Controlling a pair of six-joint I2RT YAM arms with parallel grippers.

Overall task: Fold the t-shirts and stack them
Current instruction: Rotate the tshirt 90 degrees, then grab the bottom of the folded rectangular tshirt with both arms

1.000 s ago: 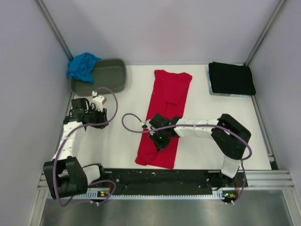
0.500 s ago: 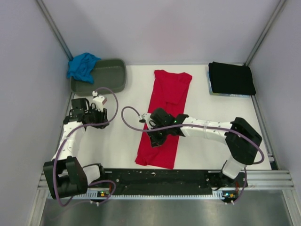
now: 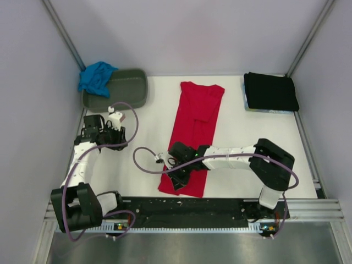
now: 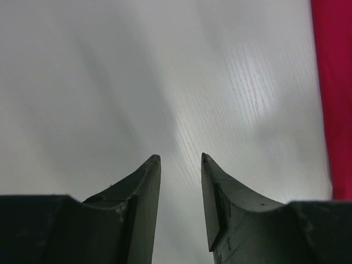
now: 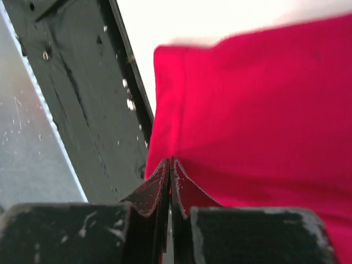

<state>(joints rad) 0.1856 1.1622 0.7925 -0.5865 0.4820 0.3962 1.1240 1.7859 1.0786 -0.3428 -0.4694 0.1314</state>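
Red t-shirt (image 3: 195, 118) on table (image 3: 236, 126), right jaws closed at its near hem, left jaws parted, empty

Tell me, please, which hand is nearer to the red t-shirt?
Right. The right hand is over the red t-shirt's near left corner, shut. The left hand hangs open over the table, well off to the shirt's left.

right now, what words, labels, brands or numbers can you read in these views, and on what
None can be read.
The bright red cotton t-shirt, the folded black cotton t-shirt, the crumpled turquoise blue t-shirt and the grey-green oval plastic tub show no print.
Coloured specks on the black base rail are too small to read.
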